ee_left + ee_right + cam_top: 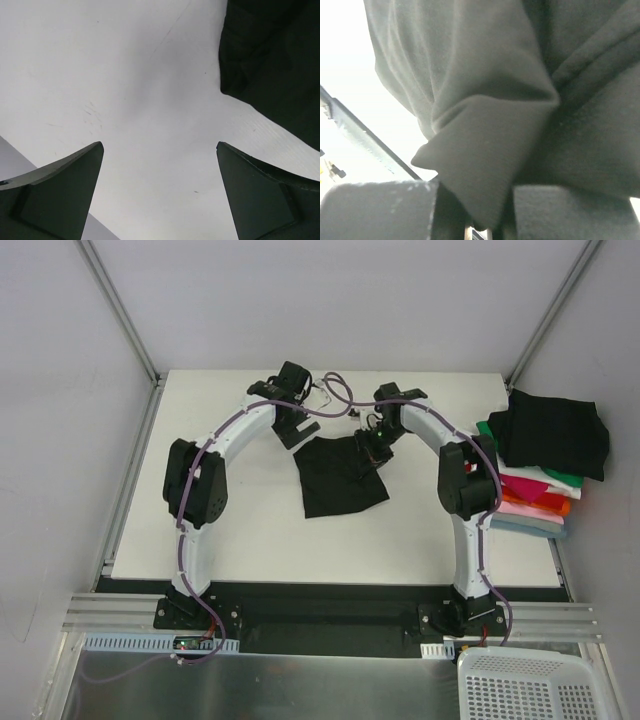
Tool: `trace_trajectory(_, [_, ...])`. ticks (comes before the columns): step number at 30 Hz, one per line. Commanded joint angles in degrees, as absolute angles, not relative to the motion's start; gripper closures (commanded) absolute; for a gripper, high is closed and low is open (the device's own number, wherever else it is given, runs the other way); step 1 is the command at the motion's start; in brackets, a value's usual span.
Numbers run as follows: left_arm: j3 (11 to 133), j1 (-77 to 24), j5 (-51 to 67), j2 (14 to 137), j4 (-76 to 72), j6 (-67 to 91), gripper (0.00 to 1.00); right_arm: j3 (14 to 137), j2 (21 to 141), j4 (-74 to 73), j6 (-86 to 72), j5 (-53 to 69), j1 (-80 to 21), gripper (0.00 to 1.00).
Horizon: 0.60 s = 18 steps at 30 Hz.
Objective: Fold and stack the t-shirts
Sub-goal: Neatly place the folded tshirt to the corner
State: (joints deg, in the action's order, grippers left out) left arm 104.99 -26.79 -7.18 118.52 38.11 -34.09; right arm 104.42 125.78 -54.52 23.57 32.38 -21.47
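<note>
The black t-shirt (338,478) lies partly folded and rumpled in the middle of the tabletop (250,535), nearer the far edge than the near one. The right hand (372,445) sits over the shirt's far right corner. In the right wrist view its fingers (380,212) are drawn close together with a thick fold of the black cloth pinched between them, and the rest of the cloth bunches above.

The left hand (291,427) is just beside the shirt's far left corner, on the side toward the far edge. Its fingers (65,190) are spread wide, with only bare white tabletop between them and nothing held. The edge of the black cloth shows off to one side, touching neither finger.

A stack of folded t-shirts (535,495) rests at the right edge of the tabletop. A black one is on top, with green, white, red, pink, orange and blue-grey layers beneath. The stack is well apart from both hands.
</note>
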Motion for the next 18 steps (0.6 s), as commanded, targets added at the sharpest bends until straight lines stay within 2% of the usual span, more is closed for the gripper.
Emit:
trace_trajectory(1, [107.4,-26.55,-9.05,116.45,37.88,-35.33,0.03,103.62,121.64,-57.74,25.05,27.78,-21.27,0.99])
trace_trajectory(18, [104.15,-25.84,-7.91,119.35,37.0,-32.17,0.03,110.12,115.31,-63.8,26.37,12.31,-19.6,0.99])
